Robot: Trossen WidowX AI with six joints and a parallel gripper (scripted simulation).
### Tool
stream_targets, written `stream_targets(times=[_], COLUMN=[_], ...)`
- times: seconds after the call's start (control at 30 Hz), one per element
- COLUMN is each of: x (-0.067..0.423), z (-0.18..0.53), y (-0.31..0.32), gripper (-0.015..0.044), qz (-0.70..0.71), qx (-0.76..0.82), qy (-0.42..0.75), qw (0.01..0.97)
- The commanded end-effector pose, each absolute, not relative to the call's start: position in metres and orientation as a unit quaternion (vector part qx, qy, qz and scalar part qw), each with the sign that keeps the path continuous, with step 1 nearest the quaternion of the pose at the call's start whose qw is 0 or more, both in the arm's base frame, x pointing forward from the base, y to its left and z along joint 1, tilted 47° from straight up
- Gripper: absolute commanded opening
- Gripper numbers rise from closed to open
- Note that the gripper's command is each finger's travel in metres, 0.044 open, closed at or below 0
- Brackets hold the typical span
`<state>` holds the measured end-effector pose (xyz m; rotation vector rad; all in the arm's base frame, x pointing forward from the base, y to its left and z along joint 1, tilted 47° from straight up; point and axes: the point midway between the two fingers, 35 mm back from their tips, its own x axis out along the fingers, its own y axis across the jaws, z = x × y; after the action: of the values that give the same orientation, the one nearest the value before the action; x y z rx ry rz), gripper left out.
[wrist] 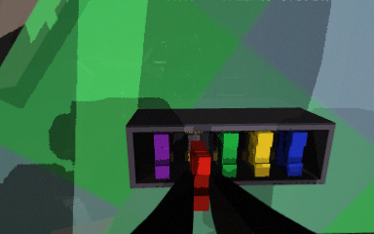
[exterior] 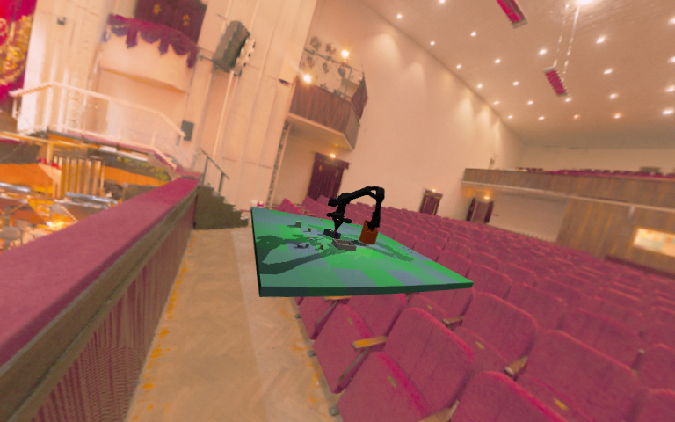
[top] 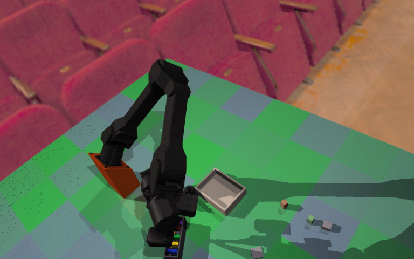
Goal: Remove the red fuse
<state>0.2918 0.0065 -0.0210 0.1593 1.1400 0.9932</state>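
Red fuse [wrist: 202,171] pinched tight in my gripper [wrist: 200,179], long axis vertical, above fuse block [wrist: 228,117]; tray [top: 236,190] lies toward two o'clock (top view).

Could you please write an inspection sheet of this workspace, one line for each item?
Surface: green and grey chequered table top, crossed by dark shadows.
Job's things: red fuse raised ahead of its neighbours in the black fuse block; purple fuse, green fuse, yellow fuse and blue fuse seated; grey tray holds nothing.
Clutter: small cubes on the table, brown, green, two grey.
Grippers: gripper shut on the red fuse.
Cables: nothing seen.
Surroundings: rows of red theatre seats; orange arm base.
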Motion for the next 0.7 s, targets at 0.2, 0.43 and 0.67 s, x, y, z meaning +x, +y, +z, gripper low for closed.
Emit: stream_targets(times=[0.2,0.43,0.67], x=[0.293,0.292,0.292], z=[-0.017,-0.015,-0.007], y=[0.002,-0.001,-0.009], gripper=[0.0,0.0,0.0], qz=[0.45,0.45,0.45], qx=[0.069,0.069,0.069], qy=[0.516,0.516,0.516], qw=[0.726,0.726,0.726])
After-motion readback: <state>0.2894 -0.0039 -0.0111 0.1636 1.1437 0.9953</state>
